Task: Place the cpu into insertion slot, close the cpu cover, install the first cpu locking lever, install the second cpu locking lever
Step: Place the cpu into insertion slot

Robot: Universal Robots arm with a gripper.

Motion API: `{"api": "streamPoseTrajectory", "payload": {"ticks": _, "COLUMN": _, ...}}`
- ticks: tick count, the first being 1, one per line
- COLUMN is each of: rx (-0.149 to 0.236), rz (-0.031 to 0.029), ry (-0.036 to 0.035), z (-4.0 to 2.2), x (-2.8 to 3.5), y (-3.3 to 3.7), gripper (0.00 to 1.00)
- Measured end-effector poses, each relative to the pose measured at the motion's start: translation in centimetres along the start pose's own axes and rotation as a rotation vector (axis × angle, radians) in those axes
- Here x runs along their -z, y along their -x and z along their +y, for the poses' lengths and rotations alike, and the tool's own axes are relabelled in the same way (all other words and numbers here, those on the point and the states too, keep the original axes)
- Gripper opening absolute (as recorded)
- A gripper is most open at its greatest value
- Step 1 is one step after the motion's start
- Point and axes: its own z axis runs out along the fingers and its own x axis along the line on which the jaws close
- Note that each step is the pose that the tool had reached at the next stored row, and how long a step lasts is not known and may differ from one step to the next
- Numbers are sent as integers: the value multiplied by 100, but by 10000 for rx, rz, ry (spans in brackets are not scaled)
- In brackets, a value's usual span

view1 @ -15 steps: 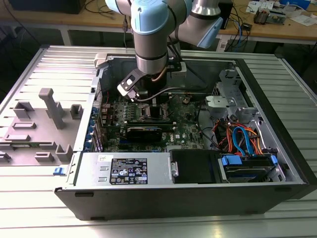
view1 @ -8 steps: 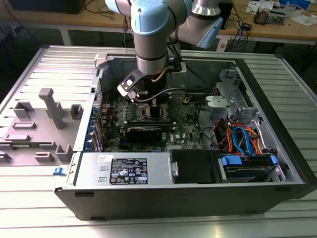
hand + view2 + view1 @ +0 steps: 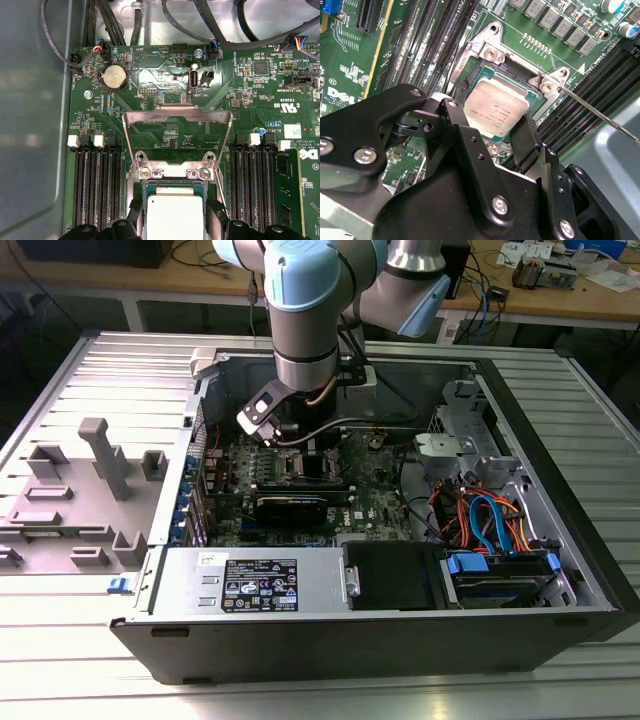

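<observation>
The cpu (image 3: 495, 110), a small square chip with a silver top, lies level in the insertion slot (image 3: 487, 52) on the green motherboard. My gripper (image 3: 489, 119) reaches down over it, a black finger pressed against each of two opposite edges, shut on the chip. In the first wrist view the cpu (image 3: 175, 210) sits between the same fingers (image 3: 136, 215), inside the slot's metal rim (image 3: 172, 172). The cpu cover (image 3: 177, 116) stands swung open behind the slot. A thin locking lever (image 3: 600, 115) sticks out from one corner of the slot. In the exterior view my gripper (image 3: 303, 445) is low inside the open case.
Long black memory slots (image 3: 95, 185) flank the socket on both sides. A coin battery (image 3: 114, 77) and cable plugs lie beyond the cover. A black card (image 3: 300, 505), a power supply (image 3: 260, 580) and a drive bay with blue and orange cables (image 3: 490, 520) crowd the case. A grey fixture (image 3: 90, 480) sits outside it.
</observation>
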Motion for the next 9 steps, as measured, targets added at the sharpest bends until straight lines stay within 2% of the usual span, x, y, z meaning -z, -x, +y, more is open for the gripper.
{"api": "streamPoseTrajectory", "payload": {"ticks": 6, "rx": 0, "rz": 2, "ry": 1, "z": 0, "x": 0, "y": 0, "gripper": 61}}
{"api": "streamPoseTrajectory", "payload": {"ticks": 8, "rx": -1, "rz": 10, "ry": 3, "z": 2, "x": 17, "y": -3, "gripper": 61}}
{"api": "streamPoseTrajectory", "payload": {"ticks": 9, "rx": -1, "rz": 2, "ry": -1, "z": 5, "x": 49, "y": -2, "gripper": 61}}
